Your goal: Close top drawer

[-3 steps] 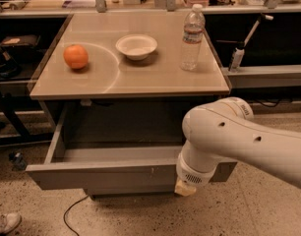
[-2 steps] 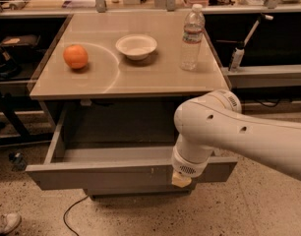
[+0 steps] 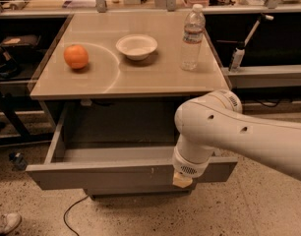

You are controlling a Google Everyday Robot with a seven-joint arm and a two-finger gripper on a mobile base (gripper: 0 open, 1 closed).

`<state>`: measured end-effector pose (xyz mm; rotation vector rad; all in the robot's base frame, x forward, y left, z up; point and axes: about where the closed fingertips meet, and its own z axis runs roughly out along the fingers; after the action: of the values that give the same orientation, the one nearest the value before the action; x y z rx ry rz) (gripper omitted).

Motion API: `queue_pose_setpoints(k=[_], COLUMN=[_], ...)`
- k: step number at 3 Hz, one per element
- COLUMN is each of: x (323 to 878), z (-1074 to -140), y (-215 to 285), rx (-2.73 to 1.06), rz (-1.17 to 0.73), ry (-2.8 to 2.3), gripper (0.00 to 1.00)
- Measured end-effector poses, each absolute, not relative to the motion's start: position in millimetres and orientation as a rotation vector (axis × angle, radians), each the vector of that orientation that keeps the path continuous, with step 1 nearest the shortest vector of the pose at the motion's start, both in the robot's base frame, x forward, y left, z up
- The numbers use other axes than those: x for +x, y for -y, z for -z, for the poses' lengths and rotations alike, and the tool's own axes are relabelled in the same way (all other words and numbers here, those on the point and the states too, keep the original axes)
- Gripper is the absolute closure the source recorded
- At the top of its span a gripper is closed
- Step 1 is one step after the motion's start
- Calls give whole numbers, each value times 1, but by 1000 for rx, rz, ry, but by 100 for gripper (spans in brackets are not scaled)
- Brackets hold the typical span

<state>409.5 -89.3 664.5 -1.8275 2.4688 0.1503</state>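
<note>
The top drawer (image 3: 101, 175) is a wide grey metal drawer under the tan tabletop (image 3: 140, 77). It stands pulled far out, its inside bare, and its plain front faces me low in the view. My white arm (image 3: 239, 136) reaches in from the right. Its wrist end with the gripper (image 3: 182, 180) sits against the drawer front, right of centre. Only a small tan tip shows below the wrist; the rest of the gripper is hidden by the arm.
On the tabletop stand an orange (image 3: 75, 56), a white bowl (image 3: 136, 46) and a water bottle (image 3: 193, 37). Dark shelving (image 3: 17, 48) stands at the left and a bench (image 3: 268, 73) at the right. A cable (image 3: 72, 215) and a shoe (image 3: 5, 223) lie on the speckled floor.
My arm has swung a little to the left along the drawer front. The drawer looks as far out as before.
</note>
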Motion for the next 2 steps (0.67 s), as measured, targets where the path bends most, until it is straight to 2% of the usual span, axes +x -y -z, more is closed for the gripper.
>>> queue_pose_setpoints(k=[2], x=[410], z=[-664], y=[89], rx=[-1828], rz=[-150], ry=[-2469], gripper=[11])
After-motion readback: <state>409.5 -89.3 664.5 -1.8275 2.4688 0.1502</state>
